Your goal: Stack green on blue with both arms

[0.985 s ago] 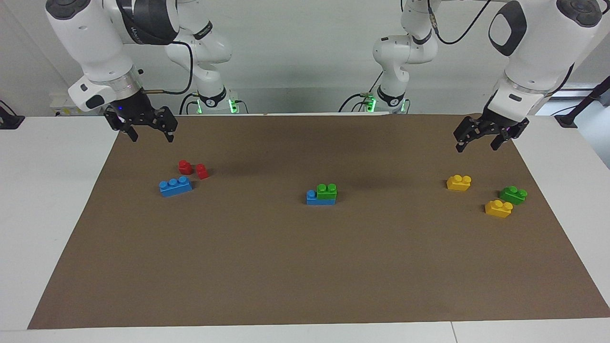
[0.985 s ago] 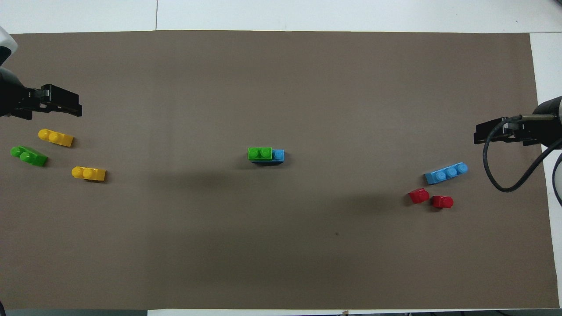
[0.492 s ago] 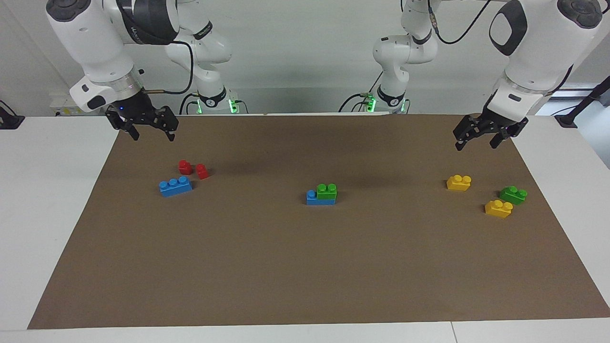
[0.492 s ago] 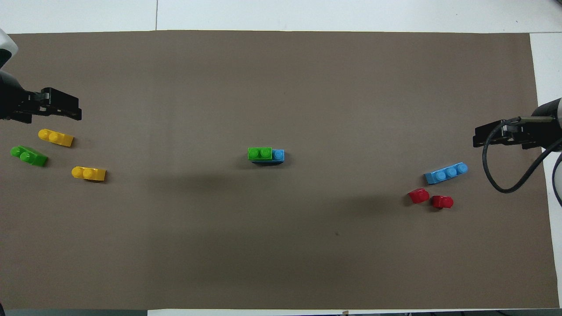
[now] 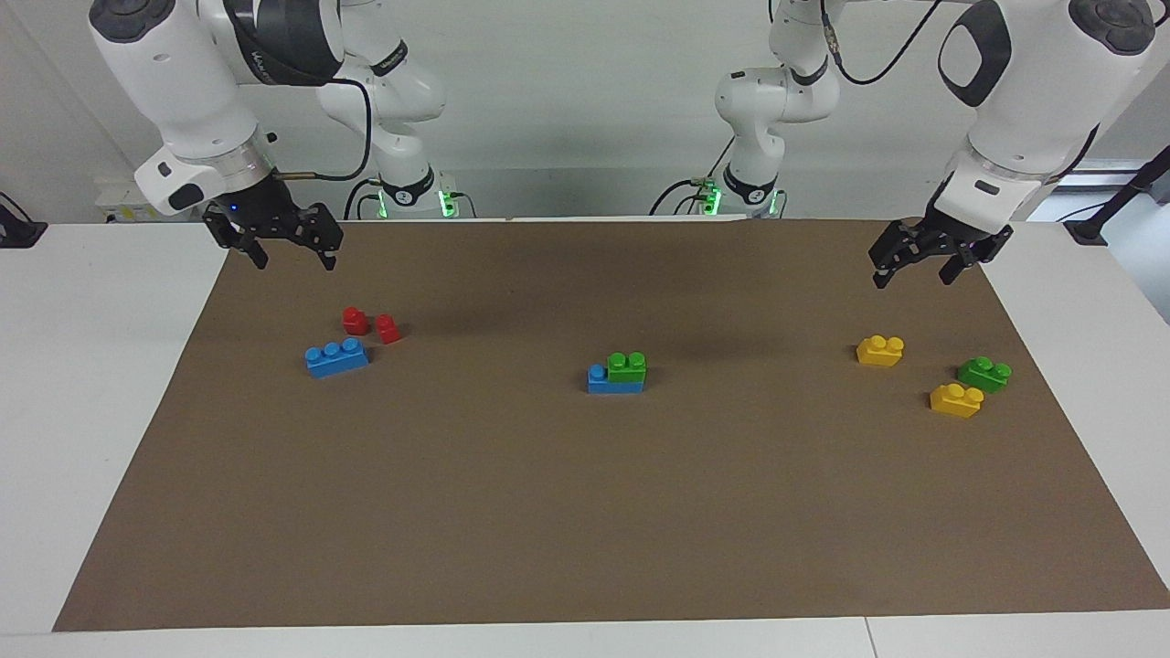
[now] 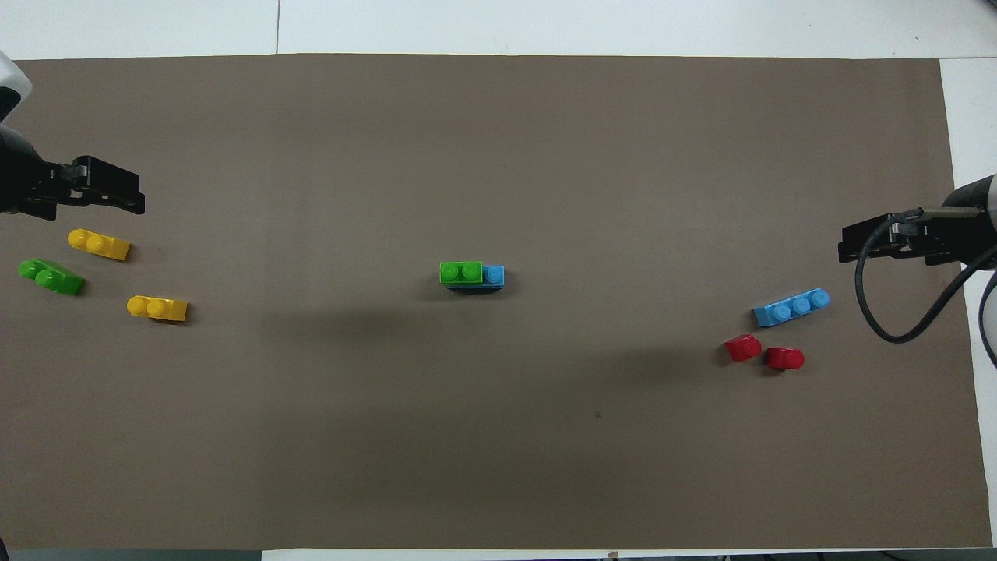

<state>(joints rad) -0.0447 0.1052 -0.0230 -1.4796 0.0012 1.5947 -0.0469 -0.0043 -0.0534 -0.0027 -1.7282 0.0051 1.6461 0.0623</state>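
Note:
A green brick [image 5: 627,366] sits stacked on one end of a blue brick [image 5: 599,380] in the middle of the mat; the overhead view shows the green brick [image 6: 460,272] on the blue brick [image 6: 494,275]. A second green brick [image 5: 984,374] lies at the left arm's end. A second blue brick [image 5: 337,356] lies at the right arm's end. My left gripper [image 5: 914,280] is open and empty, raised over the mat near a yellow brick. My right gripper [image 5: 293,263] is open and empty, raised over the mat's edge near the red blocks.
Two yellow bricks [image 5: 880,350] [image 5: 956,399] lie beside the second green brick. Two small red blocks [image 5: 355,320] [image 5: 388,328] lie beside the second blue brick, nearer to the robots. A brown mat [image 5: 585,512] covers the white table.
Both grippers have drifted only slightly, staying raised and open. No brick has moved.

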